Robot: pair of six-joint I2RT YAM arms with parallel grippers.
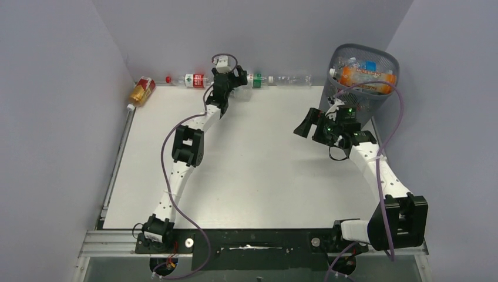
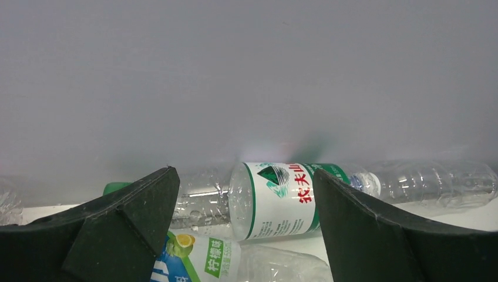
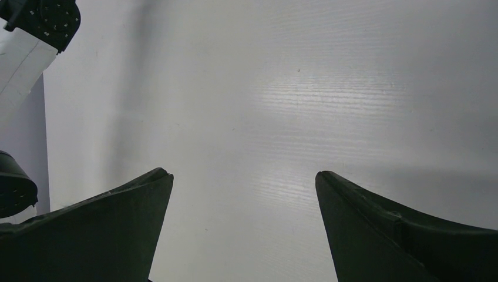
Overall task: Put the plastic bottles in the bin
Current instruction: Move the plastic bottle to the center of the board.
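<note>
Plastic bottles lie in a row along the far wall: an amber one (image 1: 141, 91), a red-labelled clear one (image 1: 192, 80), a green-labelled one (image 1: 257, 80) and a clear one (image 1: 293, 80). My left gripper (image 1: 239, 78) is open at this row. In the left wrist view the green-and-white labelled bottle (image 2: 276, 200) lies just past the open left gripper (image 2: 244, 173). A lemon-labelled bottle (image 2: 202, 258) lies low between the fingers, ungripped. The bin (image 1: 392, 63) stands at the far right with several bottles inside. My right gripper (image 1: 305, 124) hangs open and holds nothing over bare table (image 3: 244, 173).
The grey back wall (image 2: 246, 76) rises directly behind the bottle row. A clear bottle (image 2: 434, 182) extends to the right of the labelled one. A metal rail (image 1: 117, 158) borders the table's left edge. The right arm's forearm (image 1: 376, 164) reaches up beside the bin.
</note>
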